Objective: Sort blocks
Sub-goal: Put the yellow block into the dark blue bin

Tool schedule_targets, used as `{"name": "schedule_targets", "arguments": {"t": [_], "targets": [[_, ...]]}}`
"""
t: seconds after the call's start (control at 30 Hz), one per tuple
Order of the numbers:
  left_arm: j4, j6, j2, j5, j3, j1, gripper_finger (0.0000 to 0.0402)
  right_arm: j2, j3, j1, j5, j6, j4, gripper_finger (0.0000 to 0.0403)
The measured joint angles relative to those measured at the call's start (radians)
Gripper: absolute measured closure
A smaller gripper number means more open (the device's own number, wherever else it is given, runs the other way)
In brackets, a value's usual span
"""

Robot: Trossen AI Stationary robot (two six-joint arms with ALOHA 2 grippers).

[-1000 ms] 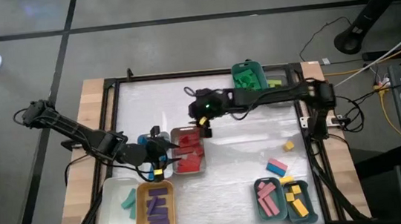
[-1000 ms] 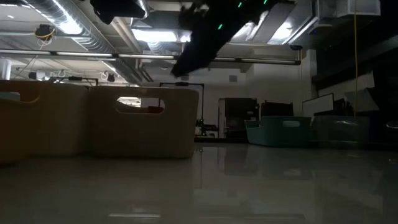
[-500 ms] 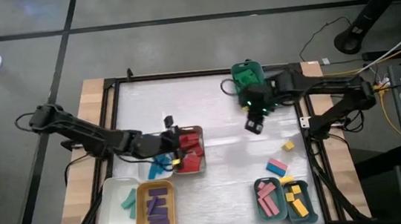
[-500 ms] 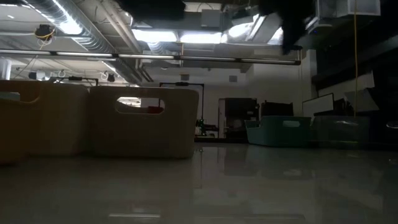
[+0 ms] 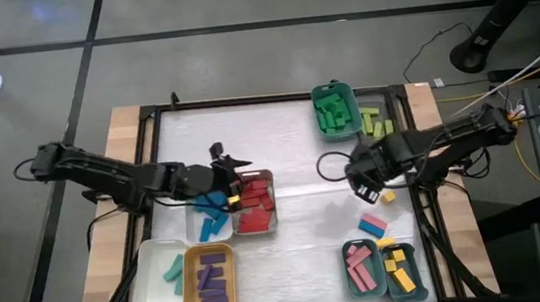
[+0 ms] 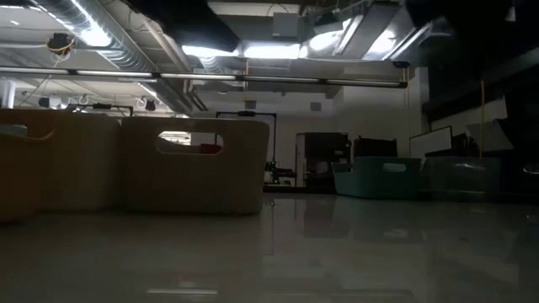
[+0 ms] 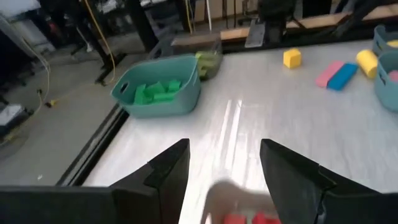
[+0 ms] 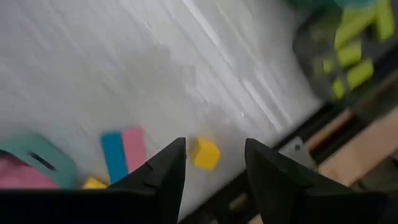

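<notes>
Blocks sit sorted in my trays: purple blocks (image 5: 211, 281) in the orange tray (image 5: 192, 290), green ones in the teal tray (image 5: 319, 99). No writing shows anywhere. Three loose blocks lie near my right gripper (image 5: 365, 194): one yellow (image 5: 388, 197), one pink (image 8: 133, 150), one blue (image 8: 112, 157). Both grippers gape empty; my left gripper (image 5: 232, 166) hangs over the red blocks (image 5: 254, 205).

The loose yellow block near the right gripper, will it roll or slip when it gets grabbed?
The yellow block looks cube-like with flat faces, so it probably won't roll. The glossy table may let it slide if nudged. It likely stays rigid between the right gripper's open fingers.
</notes>
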Motion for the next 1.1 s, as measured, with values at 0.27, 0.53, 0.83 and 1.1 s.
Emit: {"name": "schedule_targets", "arguments": {"t": [0.27,0.53,0.83,1.1], "targets": [[-0.246,-0.139,-0.165,0.000,0.000,-0.005,0.0218,-0.228,-0.299,0.014,-0.087,0.231,0.051,0.0238],[-0.289,-0.205,-0.194,0.000,0.000,-0.006,0.0218,-0.414,-0.604,0.013,-0.138,0.360,0.319,0.0238],[-0.288,-0.220,-0.194,0.000,0.000,-0.006,0.0218,-0.363,-0.609,0.025,-0.097,0.407,0.339,0.0238],[-0.291,-0.225,-0.194,0.000,0.000,-0.006,0.0218,-0.260,-0.609,0.025,-0.166,0.467,0.320,0.0238]]}}
